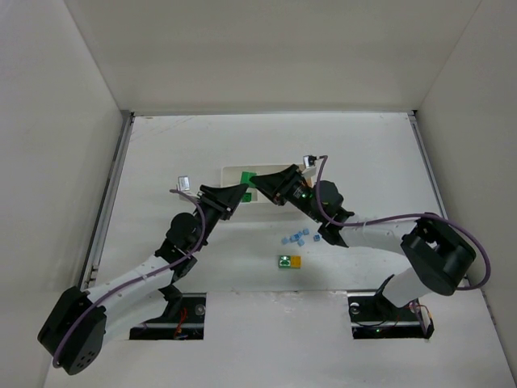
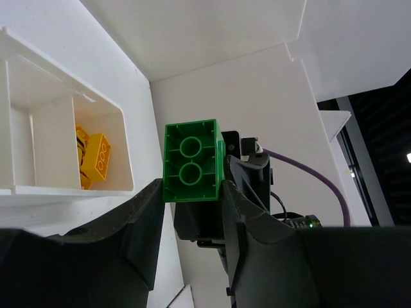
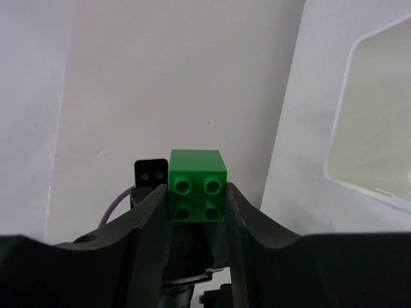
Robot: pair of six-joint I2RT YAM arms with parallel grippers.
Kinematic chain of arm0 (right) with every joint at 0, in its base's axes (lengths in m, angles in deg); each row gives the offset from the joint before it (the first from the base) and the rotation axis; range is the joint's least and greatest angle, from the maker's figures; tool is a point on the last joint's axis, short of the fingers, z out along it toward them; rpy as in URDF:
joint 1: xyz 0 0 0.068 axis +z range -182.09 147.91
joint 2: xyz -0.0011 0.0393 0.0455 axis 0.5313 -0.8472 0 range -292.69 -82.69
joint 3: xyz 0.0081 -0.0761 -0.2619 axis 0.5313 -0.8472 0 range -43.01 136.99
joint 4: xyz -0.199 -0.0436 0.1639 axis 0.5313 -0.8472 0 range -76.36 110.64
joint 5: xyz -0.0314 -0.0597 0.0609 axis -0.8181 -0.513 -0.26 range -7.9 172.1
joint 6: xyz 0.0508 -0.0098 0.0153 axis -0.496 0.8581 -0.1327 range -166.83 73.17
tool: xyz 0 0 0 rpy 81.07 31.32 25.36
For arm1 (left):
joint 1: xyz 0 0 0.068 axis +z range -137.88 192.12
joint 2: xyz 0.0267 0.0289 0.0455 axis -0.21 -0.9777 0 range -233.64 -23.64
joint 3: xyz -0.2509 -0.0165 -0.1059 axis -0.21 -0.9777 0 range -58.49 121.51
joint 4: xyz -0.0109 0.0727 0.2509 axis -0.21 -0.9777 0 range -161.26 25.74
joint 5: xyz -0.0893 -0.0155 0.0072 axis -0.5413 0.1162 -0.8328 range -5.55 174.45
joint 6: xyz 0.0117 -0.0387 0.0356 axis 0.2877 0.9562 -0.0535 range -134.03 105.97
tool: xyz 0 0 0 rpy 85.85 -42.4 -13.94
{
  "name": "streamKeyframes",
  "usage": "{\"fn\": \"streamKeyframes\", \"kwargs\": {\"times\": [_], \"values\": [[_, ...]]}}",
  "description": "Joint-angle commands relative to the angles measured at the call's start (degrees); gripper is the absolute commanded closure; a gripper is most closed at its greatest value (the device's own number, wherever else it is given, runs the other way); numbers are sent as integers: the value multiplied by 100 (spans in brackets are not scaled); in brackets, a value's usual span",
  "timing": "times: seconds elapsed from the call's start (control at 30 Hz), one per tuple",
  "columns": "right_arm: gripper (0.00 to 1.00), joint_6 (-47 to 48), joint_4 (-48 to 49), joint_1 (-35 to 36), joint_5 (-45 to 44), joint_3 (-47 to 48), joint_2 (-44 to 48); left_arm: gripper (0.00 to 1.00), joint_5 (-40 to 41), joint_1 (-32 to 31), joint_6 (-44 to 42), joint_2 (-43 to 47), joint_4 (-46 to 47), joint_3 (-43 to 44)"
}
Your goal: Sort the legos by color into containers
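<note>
My left gripper [image 1: 241, 194] and right gripper [image 1: 260, 187] meet tip to tip over the white three-compartment tray [image 1: 230, 172]. Both are shut on the same green lego [image 1: 249, 179], which looks like two green bricks stacked. In the left wrist view the gripper [image 2: 191, 192] clamps the brick [image 2: 191, 160], hollow underside showing. In the right wrist view the gripper [image 3: 197, 192] clamps the brick [image 3: 197, 186], studs showing. Yellow legos [image 2: 93, 157] lie in one end compartment of the tray [image 2: 51, 141]. An empty compartment of the tray [image 3: 379, 115] shows in the right wrist view.
Several tiny light blue legos [image 1: 299, 237] lie loose on the table in front of the tray. A green and yellow-orange pair [image 1: 289, 261] lies nearer the arm bases. White walls enclose the table on the left, right and far sides.
</note>
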Motion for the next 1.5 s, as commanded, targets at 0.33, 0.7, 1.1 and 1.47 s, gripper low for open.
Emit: {"fn": "streamKeyframes", "kwargs": {"times": [0.33,0.7,1.1,1.47], "values": [[75,825,-443,-522,224,-406,1055,84,-508,1231,-304,1359,-928,-235],[72,3031,-3140,84,-504,1806,-207,84,-1177,2016,-787,1712,-1931,72],[53,3586,-3924,313,-1173,3249,-1589,84,-1037,1796,-1526,1308,-2512,573],[45,3481,-3740,164,-1226,2566,-976,83,-641,1217,-1904,492,-2424,845]]}}
